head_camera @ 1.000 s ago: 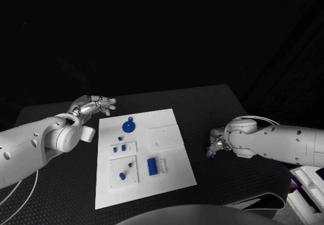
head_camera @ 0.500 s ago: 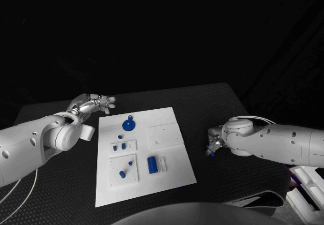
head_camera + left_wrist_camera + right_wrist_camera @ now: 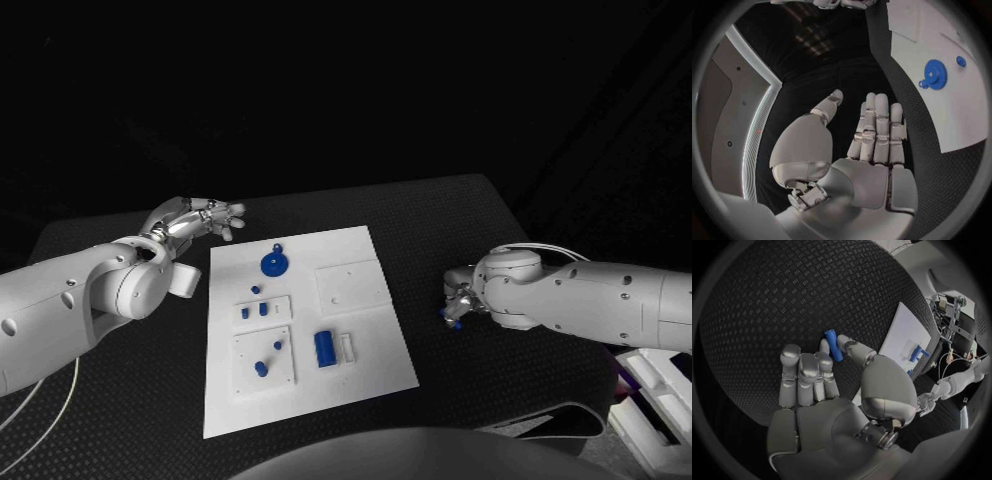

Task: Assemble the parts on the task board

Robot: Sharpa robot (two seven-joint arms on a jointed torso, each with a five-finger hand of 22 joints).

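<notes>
While the head view hid its grip, my right wrist camera showed the right hand (image 3: 826, 385) pinching a blue part (image 3: 834, 345); the left hand (image 3: 861, 150) lay flat, holding nothing.

One white task board (image 3: 368, 330). Seven blue parts on it: one gear (image 3: 273, 265), one long block (image 3: 326, 349), five small pieces. One more blue part (image 3: 834, 345) between fingers (image 3: 826, 349). Two hands.

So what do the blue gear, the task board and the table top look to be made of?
Blue gear: probably moulded or printed plastic, uniform matte blue. Task board: flat white sheet, likely plastic, matte; cannot tell for sure. Table: black mat with raised diamond tread, rubber-like.
</notes>
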